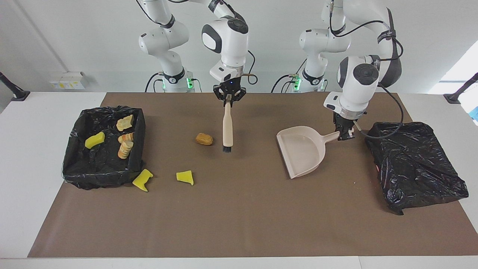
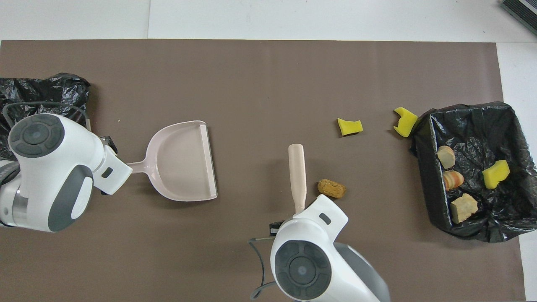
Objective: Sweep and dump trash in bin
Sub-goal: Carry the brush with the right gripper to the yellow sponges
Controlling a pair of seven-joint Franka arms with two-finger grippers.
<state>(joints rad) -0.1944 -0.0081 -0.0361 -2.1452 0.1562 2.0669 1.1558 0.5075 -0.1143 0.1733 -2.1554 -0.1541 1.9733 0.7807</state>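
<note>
Trash [image 1: 204, 139] lies on the brown mat [image 1: 239, 224]: a brown lump sits just beside the brush [image 1: 227, 129], and two yellow bits [image 1: 185, 177] lie nearer the bin [image 1: 102, 149], one of them touching its wall. More scraps are already in the bin, which stands at the right arm's end of the table. The right gripper [image 1: 228, 98] pinches the top of the brush handle, so the brush sticks out forward with its dark bristles clear of the mat, close to the lump. That looks like a good spot to start a sweep. The left gripper [image 1: 343, 133] is pressed tight on the dustpan [image 1: 301, 151] handle. The pan sits low over the mat with its open edge turned toward the brush and the trash, so the scraps can be pushed in. It is well apart from the lump for now. A black bag [image 1: 414, 166] lies at the left arm's end.
</note>
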